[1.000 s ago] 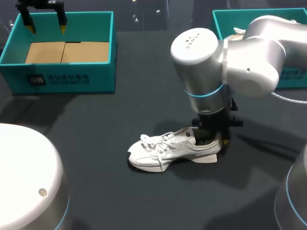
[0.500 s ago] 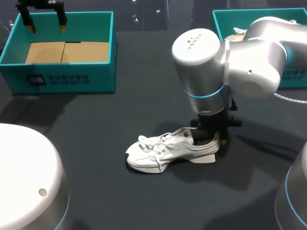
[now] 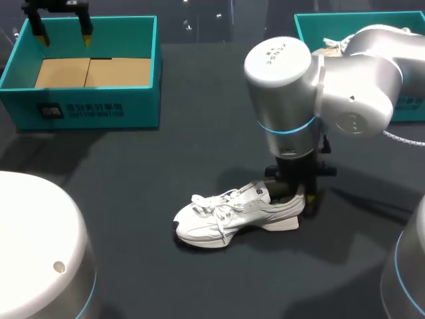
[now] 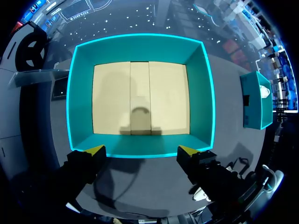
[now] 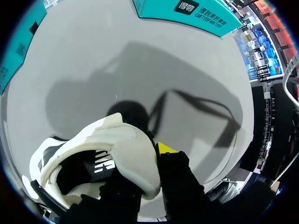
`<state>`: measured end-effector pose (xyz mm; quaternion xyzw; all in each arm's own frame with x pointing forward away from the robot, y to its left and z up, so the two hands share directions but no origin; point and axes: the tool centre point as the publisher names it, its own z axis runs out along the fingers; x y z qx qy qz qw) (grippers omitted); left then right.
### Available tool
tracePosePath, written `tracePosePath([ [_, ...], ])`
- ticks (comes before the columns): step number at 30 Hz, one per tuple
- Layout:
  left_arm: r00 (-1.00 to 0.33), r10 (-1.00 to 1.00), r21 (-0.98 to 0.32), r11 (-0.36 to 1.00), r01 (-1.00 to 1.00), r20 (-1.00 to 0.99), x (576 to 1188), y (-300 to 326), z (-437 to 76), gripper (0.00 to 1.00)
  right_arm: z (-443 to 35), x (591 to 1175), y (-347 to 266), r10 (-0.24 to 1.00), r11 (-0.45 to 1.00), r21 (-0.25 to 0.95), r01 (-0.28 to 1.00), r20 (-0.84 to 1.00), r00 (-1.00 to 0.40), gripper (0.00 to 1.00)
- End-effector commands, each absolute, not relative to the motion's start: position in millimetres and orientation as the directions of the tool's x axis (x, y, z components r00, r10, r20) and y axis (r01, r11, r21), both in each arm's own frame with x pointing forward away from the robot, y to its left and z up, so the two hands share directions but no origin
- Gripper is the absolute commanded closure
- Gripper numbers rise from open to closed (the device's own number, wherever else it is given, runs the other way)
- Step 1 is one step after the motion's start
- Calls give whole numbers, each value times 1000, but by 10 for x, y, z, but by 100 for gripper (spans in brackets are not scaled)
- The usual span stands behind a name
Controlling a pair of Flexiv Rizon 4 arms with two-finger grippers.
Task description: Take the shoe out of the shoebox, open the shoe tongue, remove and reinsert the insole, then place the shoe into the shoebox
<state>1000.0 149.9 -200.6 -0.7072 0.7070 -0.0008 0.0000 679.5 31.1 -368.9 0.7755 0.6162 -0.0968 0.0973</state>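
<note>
Likely light and soft-sided, the white sneaker (image 3: 232,216) lies on the tabletop (image 3: 166,166), toe left; its stiffer heel is the surest hold, and the right hand (image 3: 292,198) pinches it there. Far left, the left hand (image 3: 63,36) hangs open over the teal shoebox (image 3: 136,109), whose near wall carries print.

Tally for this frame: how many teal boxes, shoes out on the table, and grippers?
Teal boxes: 2 (left box, right box)
Shoes out on the table: 1 (white shoe)
Grippers: 2 (left gripper, right gripper)
Total: 5
</note>
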Motion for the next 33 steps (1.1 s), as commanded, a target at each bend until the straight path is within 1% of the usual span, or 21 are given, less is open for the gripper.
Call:
tracePosePath([
  [1, 0, -1000, 0, 0, -1000, 0, 10001, 1498, -2002, 0, -3740, 6800, 314, 941, -224, 21, 974, -257, 222, 62],
  [3, 0, -1000, 0, 0, -1000, 0, 10001, 1498, -2002, 0, -3718, 6793, 319, 941, -219, 19, 976, -259, 216, 52],
  [4, 0, -1000, 0, 0, -1000, 0, 10001, 1498, -2002, 0, -3708, 6792, 326, 941, -217, 19, 976, -260, 215, 36],
  [5, 0, -1000, 0, 0, -1000, 0, 10001, 1498, -2002, 0, -3690, 6793, 326, 943, -216, 19, 976, -254, 213, 26],
  [6, 0, -1000, 0, 0, -1000, 0, 10001, 1498, -2002, 0, -3671, 6794, 323, 944, -215, 19, 976, -253, 213, 22],
  [9, 0, -1000, 0, 0, -1000, 0, 10001, 1498, -2002, 0, -3589, 6790, 319, 950, -212, 20, 977, -228, 211, 19],
  [10, 0, -1000, 0, 0, -1000, 0, 10001, 1498, -2002, 0, -3557, 6788, 319, 952, -211, 20, 977, -225, 210, 13],
  [11, 0, -1000, 0, 0, -1000, 0, 10001, 1498, -2002, 0, -3502, 6786, 313, 954, -211, 13, 977, -215, 209, 1],
  [16, 0, -1000, 0, 0, -1000, 0, 10001, 1498, -2002, 0, -3204, 6782, 242, 980, -175, -29, 984, -102, 171, 0],
  [17, 0, -1000, 0, 0, -1000, 0, 10001, 1498, -2002, 0, -3143, 6790, 217, 985, -150, -44, 988, -97, 145, 0],
  [19, 0, -1000, 0, 0, -1000, 0, 10001, 1498, -2002, 0, -3038, 6799, 186, 997, -71, -103, 992, -9, 71, 0],
  [20, 0, -1000, 0, 0, -1000, 0, 10001, 1498, -2002, 0, -3001, 6806, 170, 998, -11, -131, 991, 61, 19, 0],
  [21, 0, -1000, 0, 0, -1000, 0, 10001, 1498, -2002, 0, -2934, 6795, 137, 969, 120, -153, 981, 233, -82, 0],
  [22, 0, -1000, 0, 0, -1000, 0, 10001, 1498, -2002, 0, -2879, 6778, 91, 923, 248, -166, 954, 340, -180, 0],
  [23, 0, -1000, 0, 0, -1000, 0, 10001, 1498, -2002, 0, -2847, 6766, 76, 938, 273, -206, 940, 276, -212, 0],
  [32, 0, -1000, 0, 0, -1000, 0, 10001, 1498, -2002, 0, -2847, 6766, 76, 938, 273, -206, 940, 276, -212, 0],
  [33, 0, -1000, 0, 0, -1000, 0, 10001, 1498, -2002, 0, -2826, 6767, 50, 866, 372, -131, 919, 405, -293, 0],
])
